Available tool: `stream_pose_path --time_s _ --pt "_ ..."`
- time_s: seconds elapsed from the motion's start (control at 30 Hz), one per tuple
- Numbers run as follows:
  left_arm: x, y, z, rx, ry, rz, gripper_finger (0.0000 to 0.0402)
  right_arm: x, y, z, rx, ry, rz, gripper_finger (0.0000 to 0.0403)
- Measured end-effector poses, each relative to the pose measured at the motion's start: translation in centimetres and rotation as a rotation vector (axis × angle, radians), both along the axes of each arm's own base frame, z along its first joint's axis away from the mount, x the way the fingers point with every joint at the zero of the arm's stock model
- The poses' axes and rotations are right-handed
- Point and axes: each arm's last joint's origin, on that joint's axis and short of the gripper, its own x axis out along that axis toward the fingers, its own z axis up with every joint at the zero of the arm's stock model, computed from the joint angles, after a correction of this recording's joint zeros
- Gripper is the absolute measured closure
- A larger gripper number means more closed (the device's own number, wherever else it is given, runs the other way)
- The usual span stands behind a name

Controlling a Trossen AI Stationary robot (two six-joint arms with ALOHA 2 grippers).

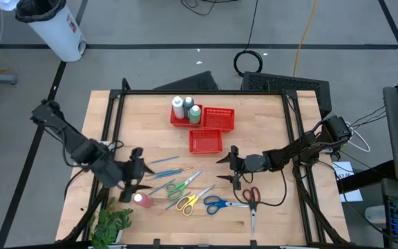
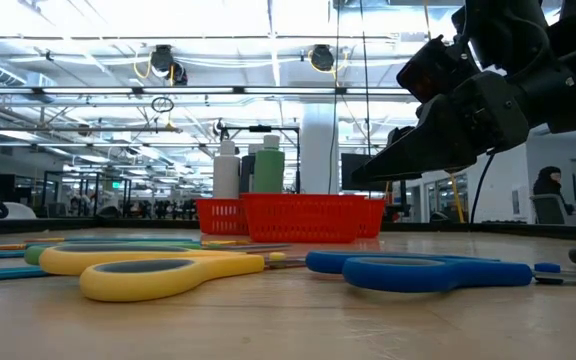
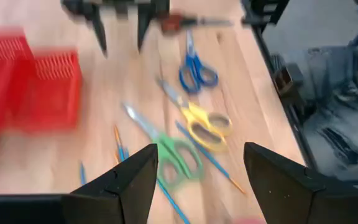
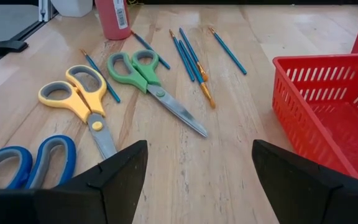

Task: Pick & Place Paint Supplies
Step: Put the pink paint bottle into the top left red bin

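Altogether three scissors (image 1: 197, 198) and one pink bottle (image 1: 141, 200) lie between the spread left gripper (image 1: 131, 181) and spread right gripper (image 1: 229, 166).

The desk (image 1: 268, 111) is a light wooden top inside a dark frame. Two red mesh baskets (image 1: 216, 119) sit at its far centre, with a third basket (image 1: 206, 141) just nearer. Toward the near edge lie the blue brushes (image 1: 163, 162), green scissors (image 1: 178, 185), yellow scissors (image 1: 187, 203), blue scissors (image 1: 216, 204), red scissors (image 1: 252, 196), a pink bottle (image 1: 141, 200) at left, and a leafy plant (image 1: 112, 225) at the near-left corner.
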Motion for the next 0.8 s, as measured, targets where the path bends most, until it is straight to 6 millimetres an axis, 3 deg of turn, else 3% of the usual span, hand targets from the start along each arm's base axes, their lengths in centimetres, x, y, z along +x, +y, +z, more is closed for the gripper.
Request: stream_pose_path --time_s 0.13,0.43,0.8 --pt "-1.0 -0.2 -0.8 -0.08 0.117 0.103 0.0158 0.0 0.0 0.0 0.001 -0.003 0.0 0.0122" --pt "-1.0 -1.4 -1.9 -0.271 0.335 0.118 0.0158 0.0 0.0 0.0 -0.005 0.004 0.001 0.0122" --pt "0.0 -2.9 -3.8 -0.264 0.466 0.121 0.0158 0.0 0.0 0.1 -0.051 -0.009 0.019 0.0122"
